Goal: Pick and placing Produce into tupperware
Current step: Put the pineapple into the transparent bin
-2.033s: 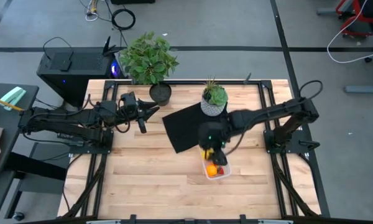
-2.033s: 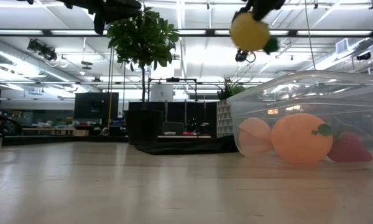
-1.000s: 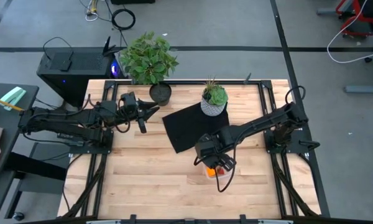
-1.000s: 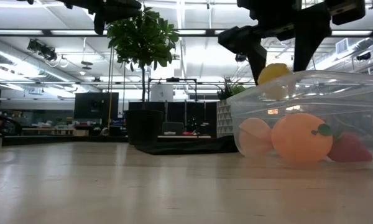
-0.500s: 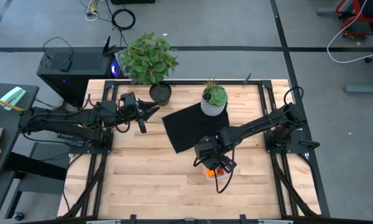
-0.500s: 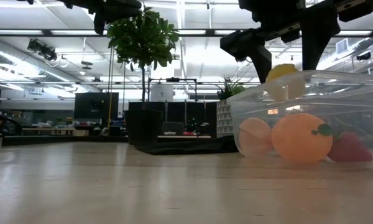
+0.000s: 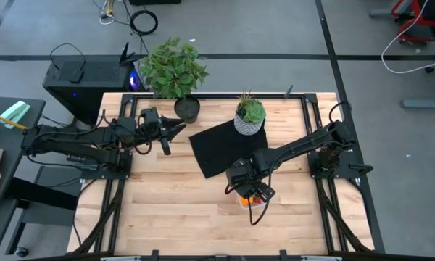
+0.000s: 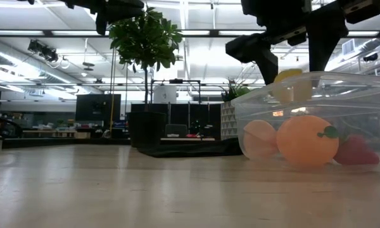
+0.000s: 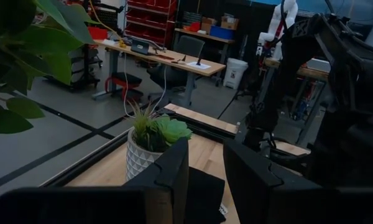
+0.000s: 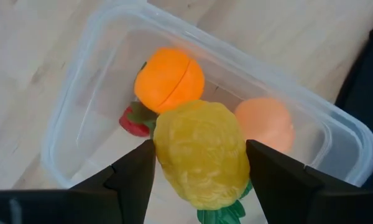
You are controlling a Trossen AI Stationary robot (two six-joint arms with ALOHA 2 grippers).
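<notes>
My right gripper [image 10: 199,171] hangs over the clear tupperware [image 8: 316,120], shut on the yellow piece [image 10: 199,152], which has a green leaf at its lower end. In the tupperware lie the orange ball [image 10: 169,79], the pinkish ball [image 10: 264,124] and the red strawberry [image 10: 130,121]. No carrot shows. From above, the right gripper [image 7: 246,187] covers most of the tupperware [image 7: 259,203]. My left gripper [image 7: 175,129] waits open, off the table, at the far left beside a potted plant. My right gripper pinches the yellow piece by its two sides [image 10: 165,155], one finger [image 10: 133,171] on each, coming from above and pointing down. The piece is lifted clear; in the low view its lower part [image 8: 290,88] hangs just inside the tupperware's rim, above the fruits.
A black square mat [image 7: 217,148] lies just beyond the tupperware. A small potted plant [image 7: 250,116] stands at its far edge and a large leafy one [image 7: 172,69] at the far left. Bare wood [image 7: 174,196] stretches to the left of the tupperware.
My right gripper has sunk a little over the tupperware and drifted slightly toward the near edge, carrying the yellow piece down to the level of the rim. Its hold is unchanged.
</notes>
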